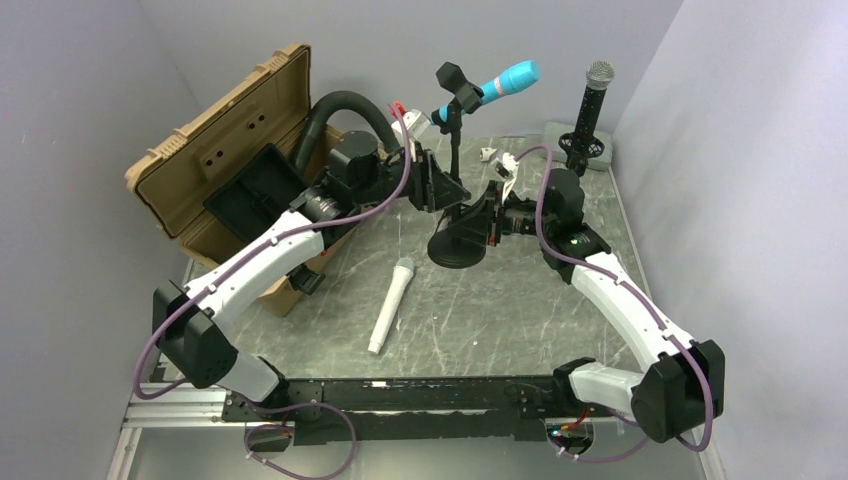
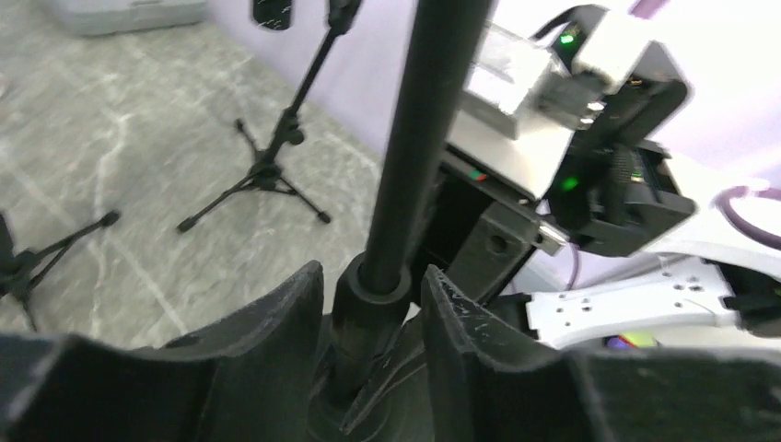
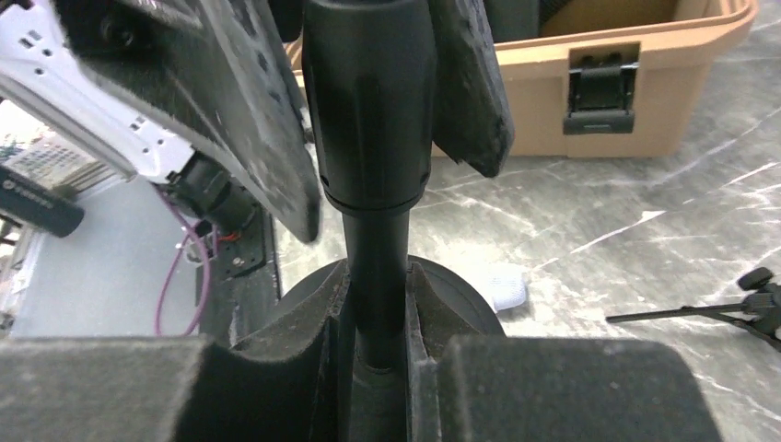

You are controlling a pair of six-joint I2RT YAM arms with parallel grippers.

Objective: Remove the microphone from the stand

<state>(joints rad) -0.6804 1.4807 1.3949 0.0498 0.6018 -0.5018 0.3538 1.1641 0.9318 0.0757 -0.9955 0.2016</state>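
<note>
A blue microphone (image 1: 505,82) sits tilted in the clip at the top of a black stand with a round base (image 1: 458,250). My left gripper (image 1: 447,190) is partly open round the thick collar (image 2: 370,295) of the stand's pole, with a finger on each side. My right gripper (image 1: 487,220) is shut on the thin pole (image 3: 378,267) lower down, just below the collar. Both grippers are well below the microphone. The microphone does not show in either wrist view.
A white microphone (image 1: 390,305) lies on the table in front of the base. A black microphone with a silver head (image 1: 592,105) stands on a small tripod (image 2: 267,170) at the back right. An open tan case (image 1: 230,160) stands at the left.
</note>
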